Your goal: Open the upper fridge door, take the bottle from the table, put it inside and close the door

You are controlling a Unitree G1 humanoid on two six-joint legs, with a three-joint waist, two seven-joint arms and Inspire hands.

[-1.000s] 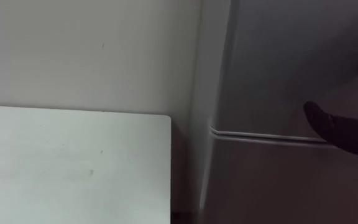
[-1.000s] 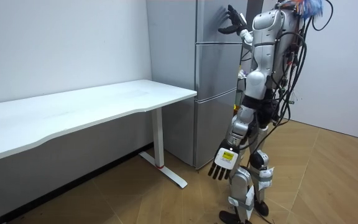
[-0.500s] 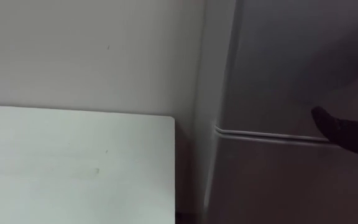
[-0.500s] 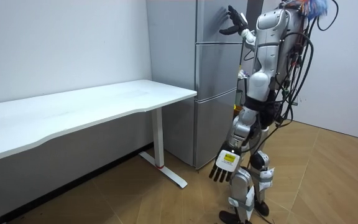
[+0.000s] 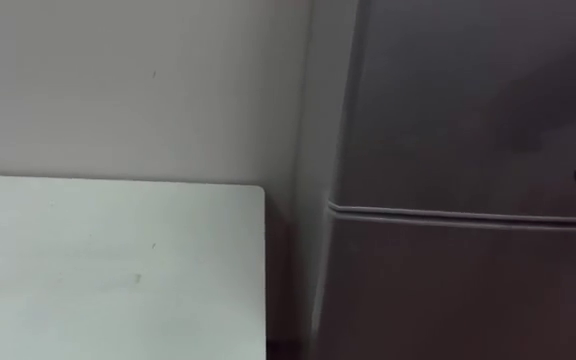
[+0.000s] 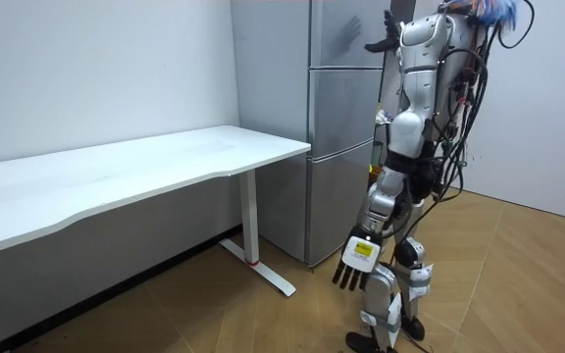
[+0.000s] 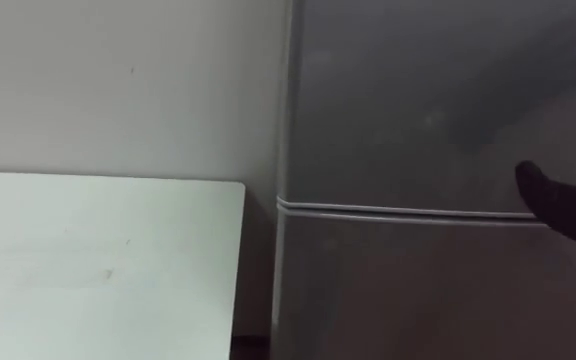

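The right robot hand (image 7: 563,208), fingers spread, is raised in front of the upper fridge door (image 5: 468,100), with the door seam (image 5: 448,213) just beneath its fingertip, drawing back from the shut door. The left robot hand (image 6: 355,261) hangs loose. Neither holds the bottle, and I cannot tell where it is.

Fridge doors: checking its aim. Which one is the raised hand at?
The upper door: the right hand is raised above the seam that parts it from the door below.
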